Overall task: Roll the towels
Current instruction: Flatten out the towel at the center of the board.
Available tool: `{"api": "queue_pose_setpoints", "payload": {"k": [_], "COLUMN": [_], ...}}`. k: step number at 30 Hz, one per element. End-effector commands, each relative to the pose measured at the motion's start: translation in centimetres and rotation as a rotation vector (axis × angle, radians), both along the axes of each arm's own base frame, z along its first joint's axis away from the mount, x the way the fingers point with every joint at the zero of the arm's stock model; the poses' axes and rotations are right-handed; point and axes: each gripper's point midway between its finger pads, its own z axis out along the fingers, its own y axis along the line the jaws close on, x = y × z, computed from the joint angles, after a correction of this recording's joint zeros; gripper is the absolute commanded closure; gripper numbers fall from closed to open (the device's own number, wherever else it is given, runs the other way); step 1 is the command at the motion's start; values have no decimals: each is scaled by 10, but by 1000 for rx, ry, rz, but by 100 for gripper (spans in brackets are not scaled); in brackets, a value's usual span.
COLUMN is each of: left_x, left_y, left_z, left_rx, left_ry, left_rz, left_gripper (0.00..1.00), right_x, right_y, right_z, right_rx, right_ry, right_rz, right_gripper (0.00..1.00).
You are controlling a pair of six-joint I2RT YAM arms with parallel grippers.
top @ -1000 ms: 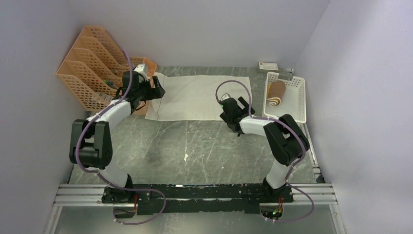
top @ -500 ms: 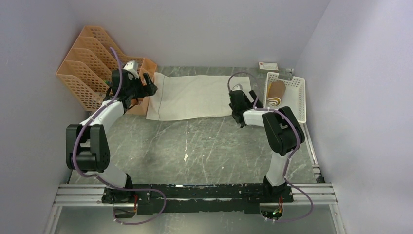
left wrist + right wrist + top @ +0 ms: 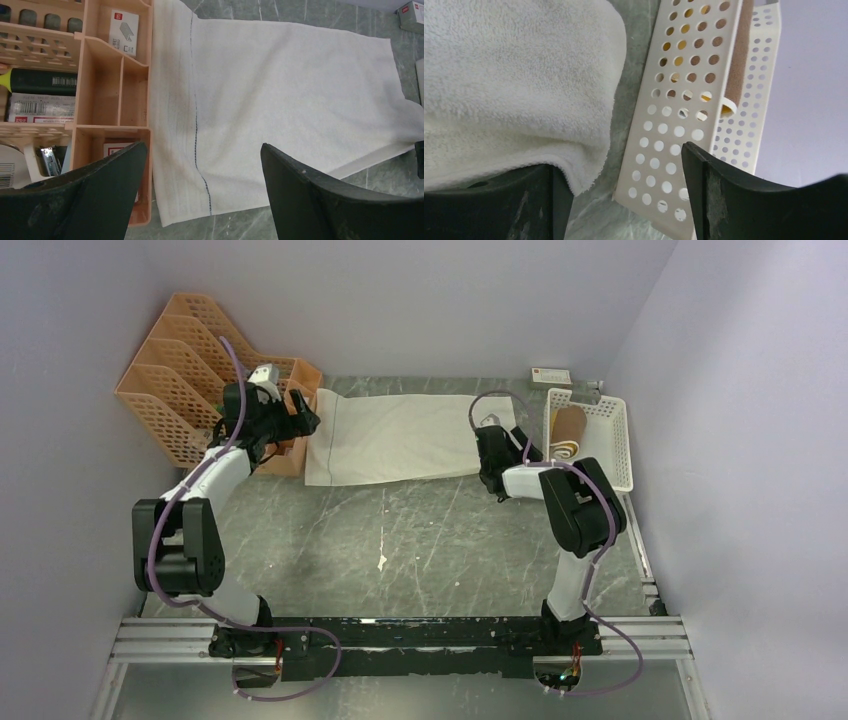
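Note:
The cream-white towel point(image 3: 400, 438) lies spread flat at the back of the table, its blue-stitched left end point(image 3: 197, 125) beside the orange organiser. My left gripper point(image 3: 303, 420) hovers open above that left end point(image 3: 204, 145), holding nothing. My right gripper point(image 3: 492, 455) is at the towel's right end by the basket. Its jaws point(image 3: 619, 157) stand apart, with the towel's corner point(image 3: 579, 175) draped over the left finger. The brown towel point(image 3: 567, 432) lies rolled in the white basket point(image 3: 610, 440), showing above the perforated wall point(image 3: 739, 55).
An orange desk organiser point(image 3: 180, 370) with stationery in its compartments point(image 3: 135, 75) stands at the back left, touching the towel's edge. A small white box point(image 3: 552, 375) sits by the back wall. The perforated basket wall point(image 3: 674, 100) is close to my right fingers.
My right gripper moved slightly back and right at the towel's end by the basket. My left gripper shifted left toward the organiser. The towel's near edge pulled back slightly.

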Motion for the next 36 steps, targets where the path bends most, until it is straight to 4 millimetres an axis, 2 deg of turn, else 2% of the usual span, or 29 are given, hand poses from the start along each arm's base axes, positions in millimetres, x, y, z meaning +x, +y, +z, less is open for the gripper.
{"api": "queue_pose_setpoints", "payload": {"k": [1, 6, 12, 14, 17, 21, 25, 27, 29, 36], "left_x": [-5, -6, -8, -7, -7, -6, -4, -3, -2, 19], "left_y": [4, 3, 1, 11, 9, 8, 7, 2, -8, -77], "left_z": [14, 16, 18, 18, 19, 19, 24, 24, 21, 14], "left_rx": [-2, -16, -21, -21, -27, -31, -34, -56, -86, -58], "left_ry": [-31, -36, -38, -37, -38, -36, -48, -50, -46, -66], "left_rz": [-15, -19, -32, -15, -24, -32, -38, -49, -78, -199], "left_gripper": [3, 3, 3, 3, 3, 3, 3, 3, 3, 3], "right_x": [9, 17, 16, 13, 7, -1, -2, 9, 25, 80], "right_y": [7, 20, 7, 1, -8, -19, -16, -1, 24, 127], "right_z": [39, 85, 132, 142, 156, 176, 200, 201, 196, 148], "right_rx": [-11, 20, -86, -135, -202, -200, -134, -27, 133, 750], "right_ry": [-130, -263, -338, -338, -345, -407, -488, -498, -484, -357], "right_rz": [24, 64, 29, 10, -24, -87, -75, -9, 82, 300], "right_gripper": [27, 17, 5, 2, 0, 0, 0, 0, 0, 0]}}
